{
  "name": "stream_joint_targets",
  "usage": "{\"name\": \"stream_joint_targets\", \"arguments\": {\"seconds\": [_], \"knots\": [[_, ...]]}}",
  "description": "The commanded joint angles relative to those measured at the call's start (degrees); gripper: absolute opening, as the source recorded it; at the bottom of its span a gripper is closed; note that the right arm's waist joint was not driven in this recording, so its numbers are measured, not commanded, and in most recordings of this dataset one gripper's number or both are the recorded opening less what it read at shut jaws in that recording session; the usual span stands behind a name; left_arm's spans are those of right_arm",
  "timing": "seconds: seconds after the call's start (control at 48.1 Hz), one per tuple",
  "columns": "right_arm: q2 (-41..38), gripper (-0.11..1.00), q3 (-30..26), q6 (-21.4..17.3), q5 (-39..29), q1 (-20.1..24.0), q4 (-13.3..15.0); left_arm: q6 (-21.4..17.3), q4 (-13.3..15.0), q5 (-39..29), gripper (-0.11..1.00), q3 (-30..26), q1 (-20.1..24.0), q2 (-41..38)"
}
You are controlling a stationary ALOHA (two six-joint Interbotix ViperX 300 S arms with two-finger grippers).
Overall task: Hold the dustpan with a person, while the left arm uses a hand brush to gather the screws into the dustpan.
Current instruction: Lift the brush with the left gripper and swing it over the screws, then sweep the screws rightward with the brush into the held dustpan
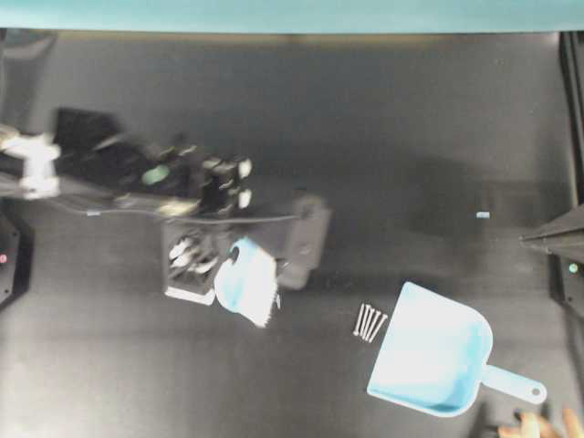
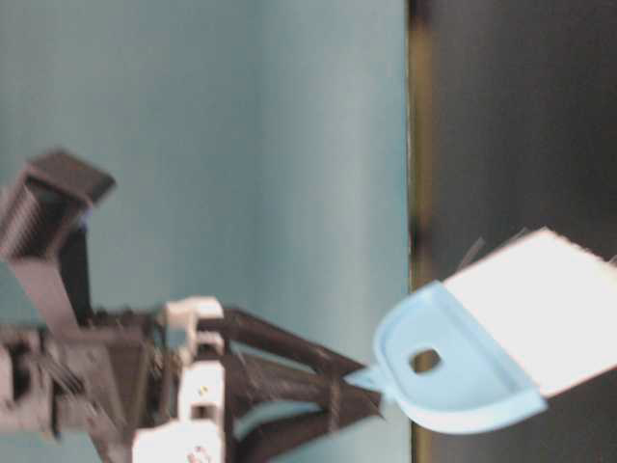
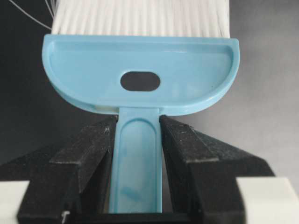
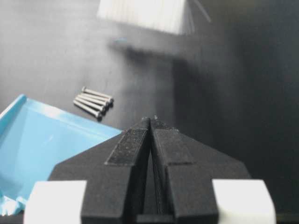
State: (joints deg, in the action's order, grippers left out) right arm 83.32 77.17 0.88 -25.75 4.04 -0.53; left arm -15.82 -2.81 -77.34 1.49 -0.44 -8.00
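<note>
The pale blue hand brush [image 3: 140, 70] has its thin handle clamped between the jaws of my left gripper [image 3: 138, 122]. In the overhead view the brush [image 1: 246, 283] hangs left of centre under the left arm [image 1: 137, 173], with its white bristles pointing down-right. Several screws [image 1: 370, 322] lie side by side on the mat, just left of the mouth of the dustpan [image 1: 433, 351]. The person's fingertips [image 1: 538, 424] sit just below the dustpan's ring handle; I cannot tell whether they touch it. My right gripper [image 4: 150, 120] is shut and empty, held high at the right edge, well to the right of the screws [image 4: 93, 101].
A small pale blue scrap [image 1: 483, 215] lies on the dark mat towards the right. The right gripper [image 1: 529, 239] pokes in from the right edge. A teal wall [image 1: 292, 14] borders the far side of the table.
</note>
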Motion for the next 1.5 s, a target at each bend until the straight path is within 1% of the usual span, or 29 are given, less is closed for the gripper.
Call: {"name": "stream_joint_targets", "arguments": {"seconds": [0.0, 0.083, 0.187, 0.458, 0.624, 0.811, 0.957, 1.103, 1.227, 1.477], "knots": [[0.0, 0.00, -0.6, 0.4, 0.1, 0.0, 0.1, -1.8, -0.3, -5.2, 0.31, -4.7, -0.1, -2.4], [0.2, 0.00, -0.5, 0.4, 0.1, 0.0, 0.1, -3.2, -0.4, -8.2, 0.31, -7.6, 0.2, -5.4], [0.3, 0.00, -0.6, 0.4, -0.1, 0.0, 0.1, -4.4, -0.4, -8.7, 0.31, -10.3, 0.3, -8.3], [0.5, 0.00, -0.6, 0.4, -0.3, 0.0, 0.1, -5.7, -0.4, -7.2, 0.31, -12.7, 0.3, -12.0], [0.5, 0.00, -0.6, 0.4, -0.3, 0.0, 0.1, -6.1, -0.4, -6.7, 0.31, -16.0, -0.2, -14.4], [0.6, 0.00, -0.6, 0.4, -0.3, 0.0, 0.1, -7.6, -0.4, -6.3, 0.31, -19.5, -1.5, -18.2], [0.6, 0.00, -0.6, 0.4, -0.3, 0.0, 0.1, -7.6, -0.4, -4.5, 0.31, -20.9, -2.3, -19.3], [0.6, 0.00, -0.6, 0.4, -0.3, 0.0, 0.1, -7.7, -0.4, -0.8, 0.31, -20.8, -3.0, -20.0], [0.6, 0.00, -0.6, 0.4, -0.3, 0.0, 0.1, -7.7, -0.4, 2.6, 0.31, -22.0, -3.5, -21.1], [0.6, 0.00, -0.6, 0.4, -0.3, 0.0, 0.1, -7.7, -0.4, 5.4, 0.31, -26.6, -5.0, -23.4]]}}
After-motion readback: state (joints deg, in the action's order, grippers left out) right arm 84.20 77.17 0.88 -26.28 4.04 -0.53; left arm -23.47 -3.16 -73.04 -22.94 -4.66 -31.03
